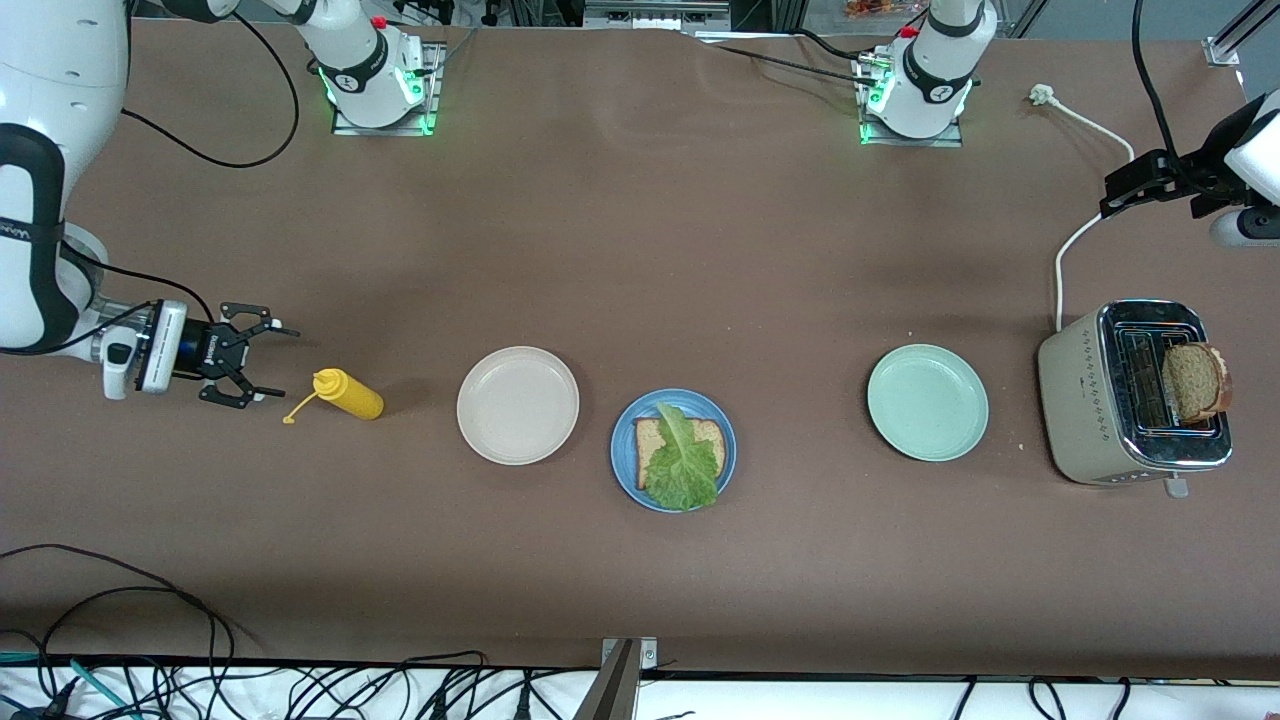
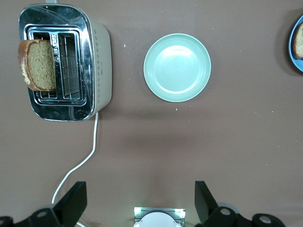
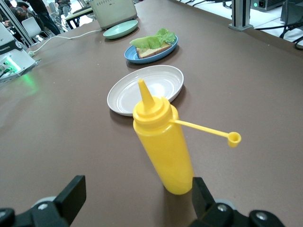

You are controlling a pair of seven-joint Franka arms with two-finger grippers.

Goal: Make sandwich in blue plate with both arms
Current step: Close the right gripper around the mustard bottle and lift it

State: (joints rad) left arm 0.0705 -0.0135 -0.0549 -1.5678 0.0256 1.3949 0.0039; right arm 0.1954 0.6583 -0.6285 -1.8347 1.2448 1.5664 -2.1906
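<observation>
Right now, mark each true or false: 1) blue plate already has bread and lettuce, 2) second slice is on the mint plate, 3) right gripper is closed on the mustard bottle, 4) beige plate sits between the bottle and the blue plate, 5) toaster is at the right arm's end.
1) True: the blue plate holds a bread slice with a lettuce leaf on it.
2) False: the second slice stands in the toaster; the mint plate holds nothing.
3) False: the right gripper is open, beside the mustard bottle, apart from it.
4) True: the beige plate lies between them.
5) False: it is at the left arm's end.
</observation>
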